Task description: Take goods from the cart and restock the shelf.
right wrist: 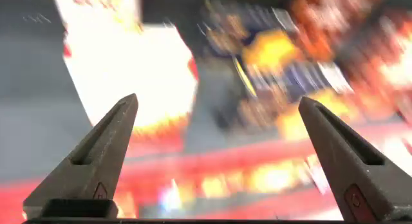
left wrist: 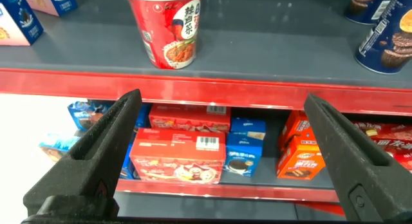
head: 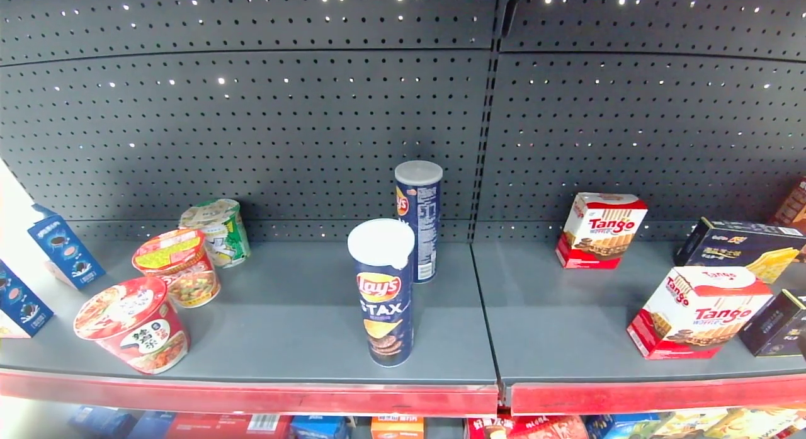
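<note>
Wedge-fingered left pincer (left wrist: 222, 95) gapes; glossy, seemingly paper cup (left wrist: 167, 31).

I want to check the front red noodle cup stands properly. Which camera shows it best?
The head view: the red noodle cup shows whole, lid and all, upright near the shelf's front edge. The left wrist view shows its side, with the top cut off. In the right wrist view I cannot make it out.

Brand print on chip cans (head: 384, 294), wafer boxes (head: 696, 310), noodle cups (head: 133, 322); barcode (left wrist: 207, 143) on red box (left wrist: 174, 165).
</note>
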Available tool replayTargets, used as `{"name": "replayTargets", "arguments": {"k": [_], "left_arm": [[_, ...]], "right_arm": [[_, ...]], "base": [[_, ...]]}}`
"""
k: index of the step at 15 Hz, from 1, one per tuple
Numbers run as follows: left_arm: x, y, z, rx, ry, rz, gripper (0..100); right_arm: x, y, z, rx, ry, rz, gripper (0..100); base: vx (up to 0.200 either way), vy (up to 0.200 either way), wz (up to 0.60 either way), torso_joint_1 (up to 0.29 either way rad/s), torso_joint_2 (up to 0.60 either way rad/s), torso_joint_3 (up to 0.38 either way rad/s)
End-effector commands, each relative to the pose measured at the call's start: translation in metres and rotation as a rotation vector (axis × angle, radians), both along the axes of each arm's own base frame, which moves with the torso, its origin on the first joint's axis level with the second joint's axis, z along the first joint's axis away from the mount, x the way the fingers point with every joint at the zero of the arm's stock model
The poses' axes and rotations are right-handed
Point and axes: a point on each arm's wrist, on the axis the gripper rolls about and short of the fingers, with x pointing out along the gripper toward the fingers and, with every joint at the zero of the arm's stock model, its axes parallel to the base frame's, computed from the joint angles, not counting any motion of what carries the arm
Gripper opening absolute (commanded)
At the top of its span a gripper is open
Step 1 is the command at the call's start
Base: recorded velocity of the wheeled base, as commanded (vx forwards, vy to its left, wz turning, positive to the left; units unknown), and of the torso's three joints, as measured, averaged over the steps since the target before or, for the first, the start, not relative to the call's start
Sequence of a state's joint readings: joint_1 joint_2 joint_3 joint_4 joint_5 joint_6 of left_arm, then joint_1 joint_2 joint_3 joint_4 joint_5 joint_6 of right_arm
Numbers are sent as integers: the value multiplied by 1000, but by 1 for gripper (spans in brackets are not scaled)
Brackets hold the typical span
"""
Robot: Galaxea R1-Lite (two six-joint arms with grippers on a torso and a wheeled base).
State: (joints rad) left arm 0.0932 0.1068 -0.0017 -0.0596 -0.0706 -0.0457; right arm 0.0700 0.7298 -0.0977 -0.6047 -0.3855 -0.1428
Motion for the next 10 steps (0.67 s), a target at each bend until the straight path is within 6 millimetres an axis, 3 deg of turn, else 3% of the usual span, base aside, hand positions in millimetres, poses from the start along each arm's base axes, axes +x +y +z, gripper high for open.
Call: {"name": "replayTargets", "arguments": {"k": [1, 2, 10], "left_arm": [[0, 0, 0, 13, 2, -2, 100], [0, 0, 0, 20, 5, -5, 100], [0, 0, 0, 27, 1, 4, 100]], "right_arm": [[-79, -3, -58, 35, -7, -63, 100], [-90, -3, -72, 44, -25, -9, 100], [-89, 4, -73, 81, -46, 332, 100]], "base": [[0, 0, 0, 0, 0, 0], [0, 0, 0, 0, 0, 0], [0, 0, 0, 0, 0, 0]]}}
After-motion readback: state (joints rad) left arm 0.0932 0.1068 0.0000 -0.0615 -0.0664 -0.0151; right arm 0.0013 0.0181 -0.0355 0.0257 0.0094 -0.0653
